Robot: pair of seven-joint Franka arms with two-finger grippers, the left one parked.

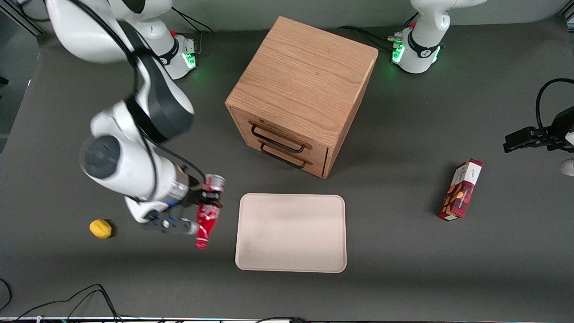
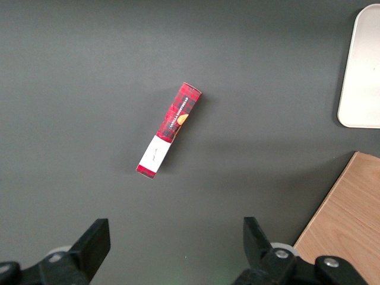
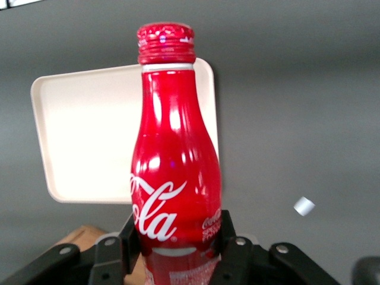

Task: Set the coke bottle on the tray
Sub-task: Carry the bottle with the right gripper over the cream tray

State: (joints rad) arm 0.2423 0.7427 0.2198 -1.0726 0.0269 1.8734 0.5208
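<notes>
Red slim coke bottle (image 3: 175, 160) sits clamped in my gripper (image 1: 207, 198), lifted, lower left of front view.
Pale beige rectangular tray (image 1: 291, 264) lies bare beside it; carrying over and setting down remain.

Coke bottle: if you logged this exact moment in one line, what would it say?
phase: carry | gripper: shut on coke bottle, lifted, tilted | position: beside tray, not over it | tray: holds nothing
</notes>
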